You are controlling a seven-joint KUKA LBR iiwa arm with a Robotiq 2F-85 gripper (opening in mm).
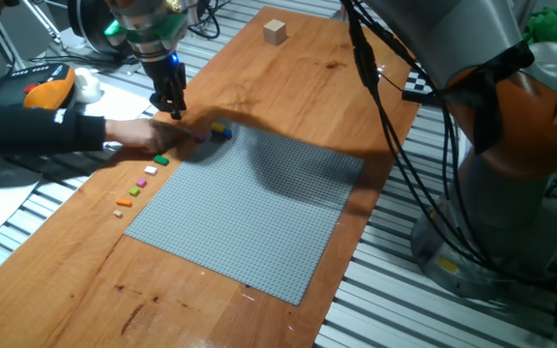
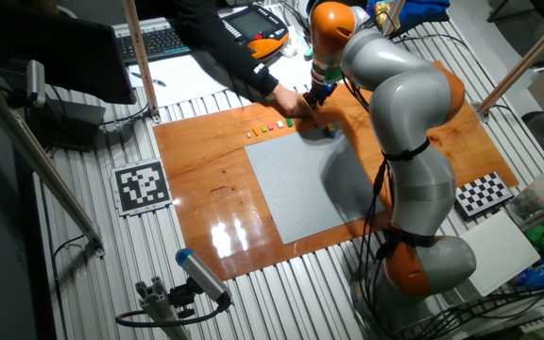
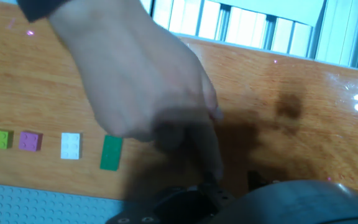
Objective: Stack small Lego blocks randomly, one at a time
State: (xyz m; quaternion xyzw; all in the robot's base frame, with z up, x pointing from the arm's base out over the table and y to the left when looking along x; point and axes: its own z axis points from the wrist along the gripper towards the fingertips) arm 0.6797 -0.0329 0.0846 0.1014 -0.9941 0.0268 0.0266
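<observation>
While gripper (image 1: 172, 108) hovers, blocks (image 3: 71, 145) unlabelled

A row of small Lego blocks (image 1: 141, 186) lies on the table (image 1: 288, 87) just left of the baseplate (image 1: 249, 213). A person's hand (image 1: 148, 135) reaches in from the left at the row's far end, under the gripper (image 1: 172, 108). A wooden cube (image 1: 276, 32) sits well apart at the table's far edge.

No readable text, label or number shows anywhere (only patterned marker boards (image 2: 142, 186) without lettering).
</observation>
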